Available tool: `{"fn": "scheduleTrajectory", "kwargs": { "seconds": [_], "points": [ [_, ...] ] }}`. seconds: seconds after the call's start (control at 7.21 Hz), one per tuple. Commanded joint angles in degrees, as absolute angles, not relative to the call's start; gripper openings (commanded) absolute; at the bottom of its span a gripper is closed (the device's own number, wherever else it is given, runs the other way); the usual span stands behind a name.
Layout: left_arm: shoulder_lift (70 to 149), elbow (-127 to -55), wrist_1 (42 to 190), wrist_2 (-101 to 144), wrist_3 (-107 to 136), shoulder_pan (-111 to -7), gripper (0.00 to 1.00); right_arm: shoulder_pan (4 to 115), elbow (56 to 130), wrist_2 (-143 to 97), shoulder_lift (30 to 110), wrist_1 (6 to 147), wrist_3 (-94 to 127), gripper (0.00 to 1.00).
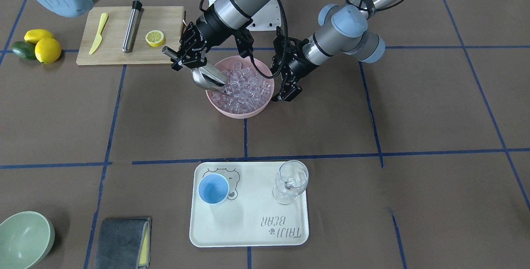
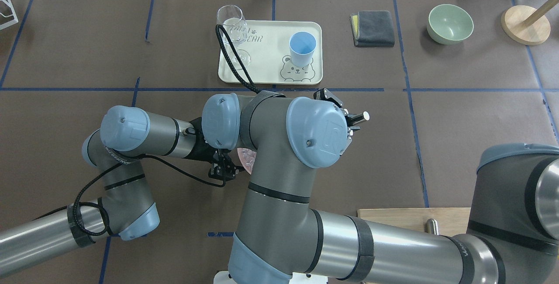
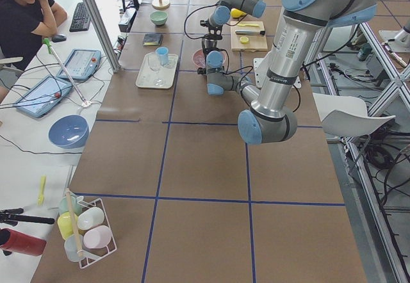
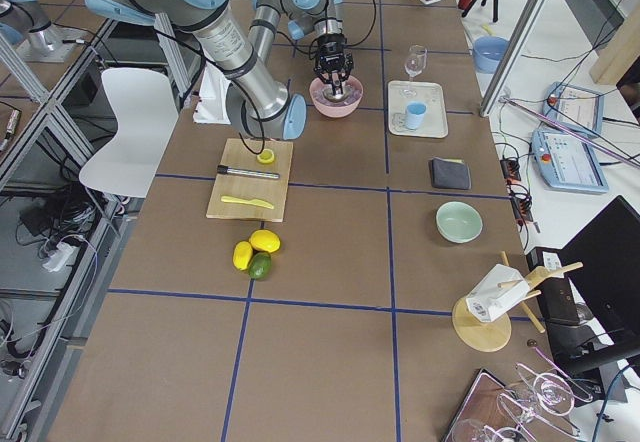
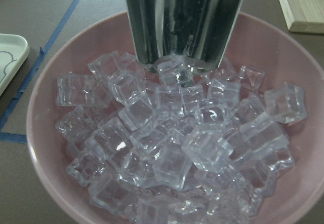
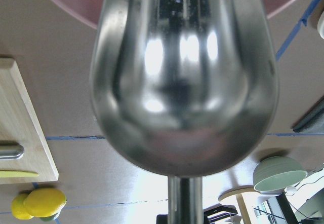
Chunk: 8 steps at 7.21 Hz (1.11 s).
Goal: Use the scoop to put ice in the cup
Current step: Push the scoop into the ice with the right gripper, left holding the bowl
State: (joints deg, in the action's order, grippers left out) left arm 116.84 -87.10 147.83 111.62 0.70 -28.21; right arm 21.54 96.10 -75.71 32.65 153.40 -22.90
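The steel scoop (image 1: 207, 78) is tilted down with its mouth in the ice (image 1: 246, 89), which fills a pink bowl (image 1: 238, 114). My right gripper (image 1: 188, 56) is shut on the scoop's thin handle, at the bowl's rim. My left gripper (image 1: 287, 93) is at the bowl's opposite rim, fingers apart and empty. The left wrist view shows the scoop (image 5: 182, 21) pressed into the ice (image 5: 167, 143). The right wrist view shows the scoop's hollow inside. The light-blue cup (image 1: 213, 189) stands upright and empty on a cream tray (image 1: 248, 231).
A clear wine glass (image 1: 292, 182) stands on the tray beside the cup. A wooden board (image 1: 165, 16) holds a steel cylinder (image 1: 131, 27), a yellow knife (image 1: 98, 33) and a lemon half (image 1: 155, 37). A green bowl (image 1: 25, 240) and a grey cloth (image 1: 122, 242) lie near the tray.
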Motion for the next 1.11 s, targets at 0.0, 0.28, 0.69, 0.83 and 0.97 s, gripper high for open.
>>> {"fn": "scheduleTrajectory", "kwargs": {
  "seconds": [0.0,0.28,0.69,0.83,0.97],
  "points": [
    [116.89,-87.01,147.83,111.62,0.62,-28.21,1.00,21.27,95.80,-74.89,32.52,153.11,-22.94,0.00],
    [116.89,-87.01,147.83,111.62,0.62,-28.21,1.00,20.92,94.23,-74.88,32.96,146.46,-22.85,0.00],
    [116.89,-87.01,147.83,111.62,0.18,-28.21,1.00,20.92,93.87,-74.88,33.31,143.80,-22.94,0.00],
    [116.89,-87.01,147.83,111.62,0.09,-28.21,1.00,21.00,93.95,-74.97,34.70,140.83,-22.94,0.00],
    [116.89,-87.01,147.83,111.62,0.09,-28.21,1.00,21.01,94.30,-75.14,36.46,137.84,-22.94,0.00]
  ]
}}
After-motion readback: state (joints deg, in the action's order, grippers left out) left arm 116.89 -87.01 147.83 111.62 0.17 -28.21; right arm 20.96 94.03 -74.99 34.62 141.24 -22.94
